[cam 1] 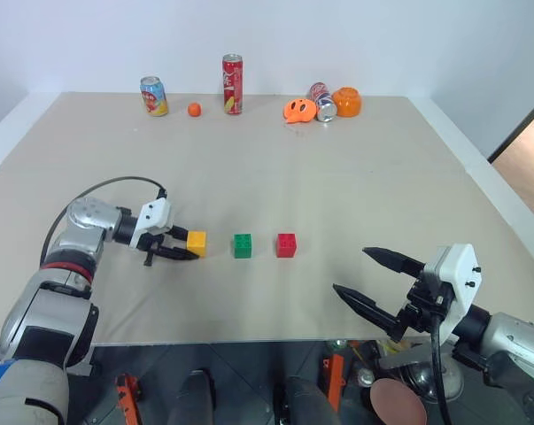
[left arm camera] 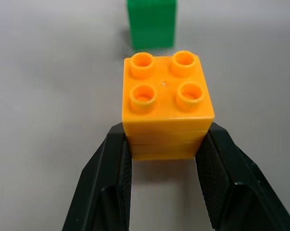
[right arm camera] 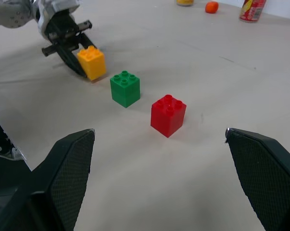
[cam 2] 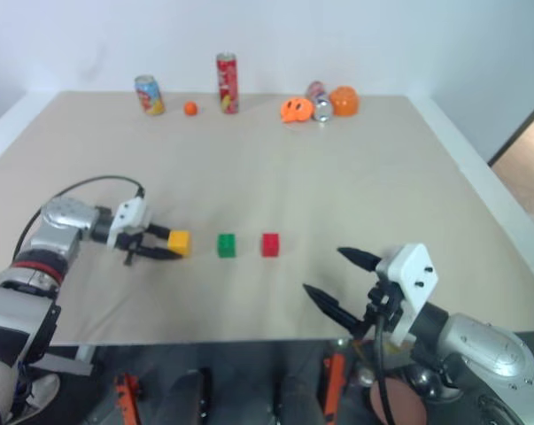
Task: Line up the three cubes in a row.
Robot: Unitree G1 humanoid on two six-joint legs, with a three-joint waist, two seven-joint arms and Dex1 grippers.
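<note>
Three studded cubes stand in a row on the beige table (cam 1: 355, 186): yellow cube (cam 1: 197, 242) at the left, green cube (cam 1: 242, 245) in the middle, red cube (cam 1: 286, 244) at the right. My left gripper (cam 1: 189, 247) reaches in from the left and is shut on the yellow cube (left arm camera: 166, 108), one black finger (left arm camera: 113, 173) on each side of it. The yellow cube is at table level; I cannot tell whether it rests on the surface. The green cube (left arm camera: 151, 21) lies just beyond it. My right gripper (cam 1: 351, 270) hovers open near the table's front right edge, well clear of the red cube (right arm camera: 168, 114).
Along the far edge stand a short can (cam 1: 154, 96), a small orange ball (cam 1: 194, 110), a tall red can (cam 1: 233, 84), a tipped can (cam 1: 322, 100) and two orange objects (cam 1: 346, 102). The table's front edge lies well in front of the cubes.
</note>
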